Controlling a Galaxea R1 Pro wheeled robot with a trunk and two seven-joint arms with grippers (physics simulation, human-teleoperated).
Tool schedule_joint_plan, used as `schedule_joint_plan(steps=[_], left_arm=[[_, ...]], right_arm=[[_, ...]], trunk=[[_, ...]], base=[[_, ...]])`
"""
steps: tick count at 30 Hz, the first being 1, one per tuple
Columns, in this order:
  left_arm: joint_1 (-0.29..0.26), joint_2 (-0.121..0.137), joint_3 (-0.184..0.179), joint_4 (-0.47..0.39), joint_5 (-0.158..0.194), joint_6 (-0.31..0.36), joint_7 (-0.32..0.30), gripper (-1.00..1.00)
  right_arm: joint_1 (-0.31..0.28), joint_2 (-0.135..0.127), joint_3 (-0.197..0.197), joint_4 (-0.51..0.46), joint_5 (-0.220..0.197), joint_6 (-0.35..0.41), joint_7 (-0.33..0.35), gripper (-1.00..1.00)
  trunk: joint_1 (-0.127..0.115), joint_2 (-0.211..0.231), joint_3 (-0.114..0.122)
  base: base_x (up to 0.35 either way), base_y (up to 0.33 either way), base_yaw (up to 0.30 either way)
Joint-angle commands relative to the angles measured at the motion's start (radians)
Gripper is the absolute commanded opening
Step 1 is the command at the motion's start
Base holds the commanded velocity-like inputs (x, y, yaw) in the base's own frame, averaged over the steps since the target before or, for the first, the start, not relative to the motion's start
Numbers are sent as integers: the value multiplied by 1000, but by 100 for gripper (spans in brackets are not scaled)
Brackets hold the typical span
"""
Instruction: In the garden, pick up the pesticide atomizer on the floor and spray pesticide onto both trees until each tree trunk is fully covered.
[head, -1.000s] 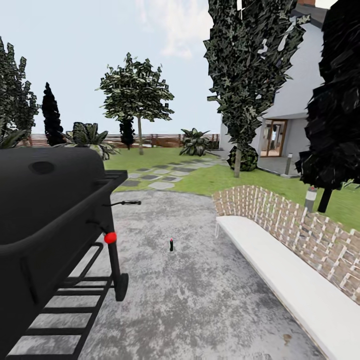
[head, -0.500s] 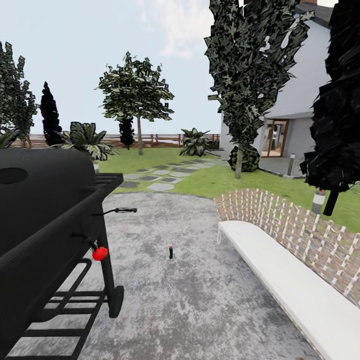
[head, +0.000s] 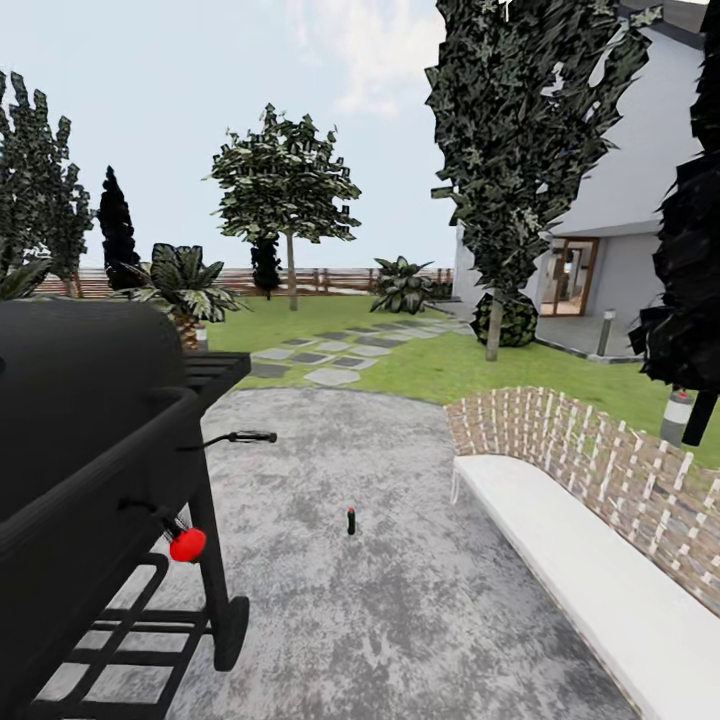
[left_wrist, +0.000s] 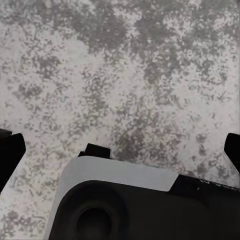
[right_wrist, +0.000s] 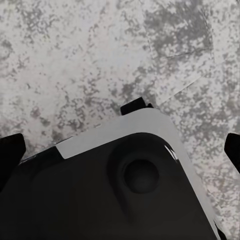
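Observation:
The pesticide atomizer (head: 351, 521) is a small dark bottle with a red top. It stands upright on the grey paved patch (head: 400, 600) some way ahead in the head view. One tree (head: 287, 180) with a thin bare trunk (head: 291, 272) rises on the lawn far back, near the fence. A nearer tree (head: 525, 130) stands right of the path, its trunk (head: 493, 336) beside a round bush. In the wrist views, my left gripper (left_wrist: 121, 152) and my right gripper (right_wrist: 121, 150) hang open over the paving with nothing between their fingers.
A large black barbecue grill (head: 95, 470) on wheels crowds the left side. A white bench (head: 590, 570) with a curved woven backrest (head: 600, 460) runs along the right. Stepping stones (head: 330, 360) cross the lawn toward the slat fence (head: 340, 280). A house (head: 630, 200) stands at right.
The whole head view has shifted: the camera moved forward and turned slightly left, so the grill, bench and atomizer sit a little differently. The things themselves have not moved.

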Motion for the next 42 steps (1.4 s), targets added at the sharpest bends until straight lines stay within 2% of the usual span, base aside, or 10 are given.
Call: schedule_joint_plan(steps=[1,16,42], left_arm=[[-1,0,5,1,8,-2,-9,100],[-1,0,5,1,8,-2,-9,100],[-1,0,4,1,7,-2,-9,100]], right_arm=[[0,0,-7,0,1,-3,6,100],[0,0,-6,0,1,-3,7,100],[0,0,-6,2,2,-3,7,100]], trunk=[[1,-1,-1],[1,-1,0],[1,-1,0]], base=[[334,0,103],[292,0,26],[12,0,0]])
